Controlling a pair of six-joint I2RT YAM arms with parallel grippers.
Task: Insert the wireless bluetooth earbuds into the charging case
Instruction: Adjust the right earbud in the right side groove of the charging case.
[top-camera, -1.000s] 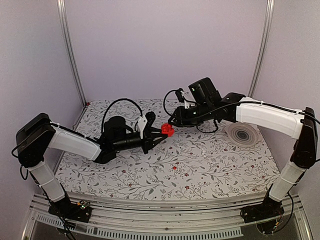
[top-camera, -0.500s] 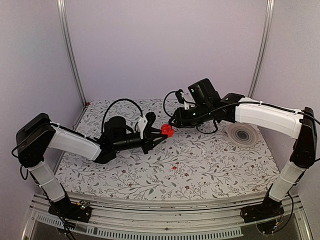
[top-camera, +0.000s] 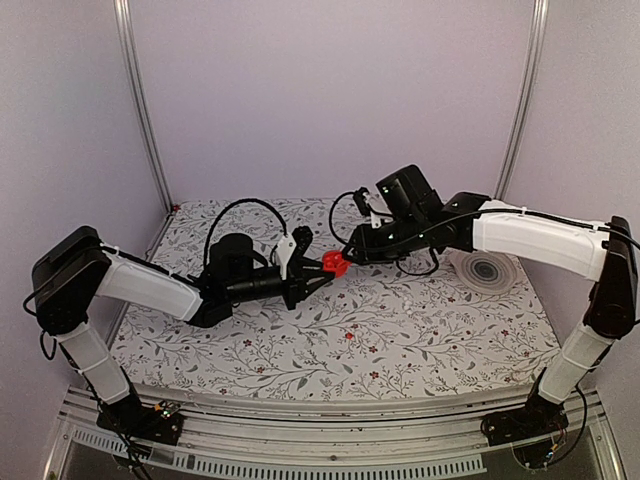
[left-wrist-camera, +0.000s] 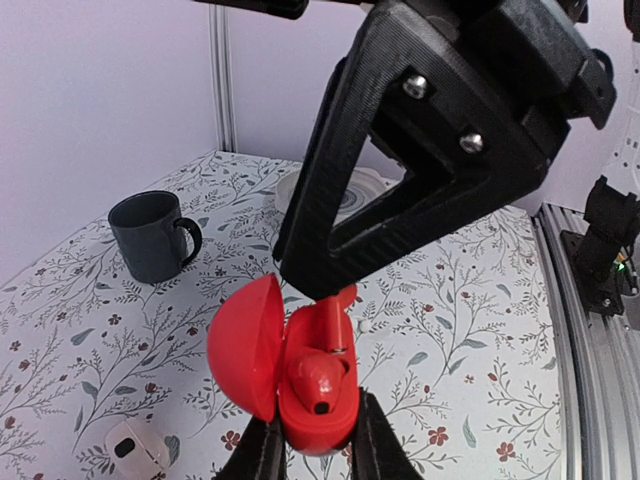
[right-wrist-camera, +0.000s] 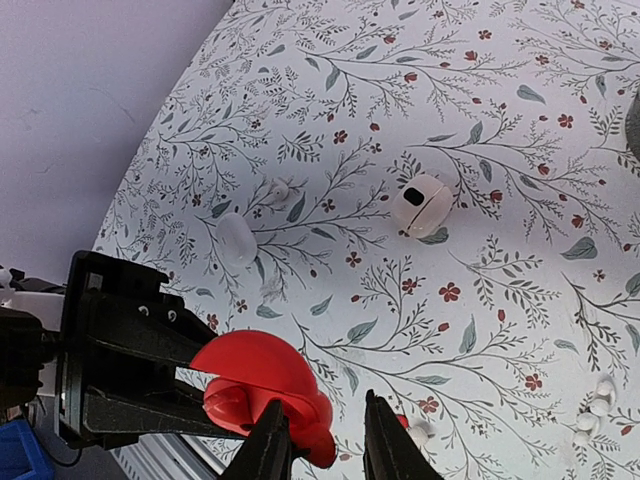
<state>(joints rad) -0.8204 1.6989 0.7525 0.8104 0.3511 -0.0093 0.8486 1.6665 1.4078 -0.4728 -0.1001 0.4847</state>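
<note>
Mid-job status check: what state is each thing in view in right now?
red charging case: lid open, held off the table.
red earbud: seated in the red charging case.
left gripper: shut on the red charging case.
right gripper: at the case's rim, fingers slightly apart; grip unclear.
white case: lying on the table, dark hollow showing.
white earbud: loose on the table.
grey mug: upright on the table.
</note>
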